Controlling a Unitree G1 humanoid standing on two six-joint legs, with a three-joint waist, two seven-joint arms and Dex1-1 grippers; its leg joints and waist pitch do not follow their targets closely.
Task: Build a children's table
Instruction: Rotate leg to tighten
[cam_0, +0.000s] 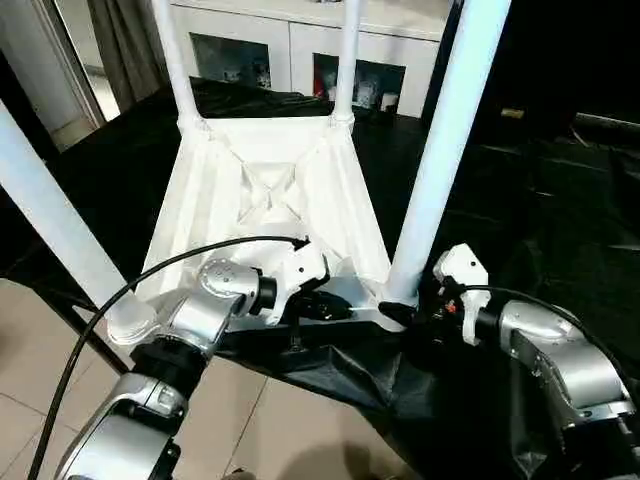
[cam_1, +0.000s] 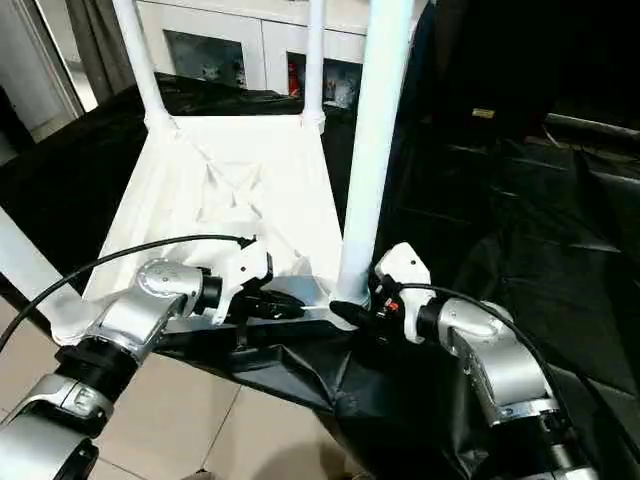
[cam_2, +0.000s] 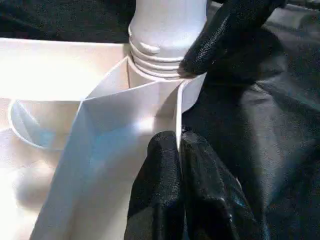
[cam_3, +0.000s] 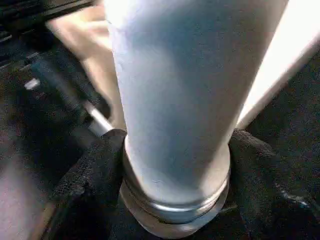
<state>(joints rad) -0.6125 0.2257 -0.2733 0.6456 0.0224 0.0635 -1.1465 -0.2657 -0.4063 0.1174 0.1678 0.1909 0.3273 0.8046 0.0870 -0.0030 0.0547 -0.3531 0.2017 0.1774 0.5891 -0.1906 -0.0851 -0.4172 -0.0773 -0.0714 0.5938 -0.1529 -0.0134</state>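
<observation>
eyes: tabletop (cam_0: 270, 190) upside down on black sheet (cam_0: 560, 230), 4 legs up, nearly built | left wrist: left gripper (cam_2: 178, 150) pinched shut on tabletop rim | right wrist: right gripper (cam_3: 175, 165) fingers hugging near-right leg (cam_3: 170, 100) at its socket, maybe last tightening

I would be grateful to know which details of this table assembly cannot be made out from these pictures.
- Leg tops: cut off by the head views' upper edge.
- Thread seating in the tabletop socket: leg and socket cover it in the right wrist view.
- Cabinet contents: too small.
</observation>
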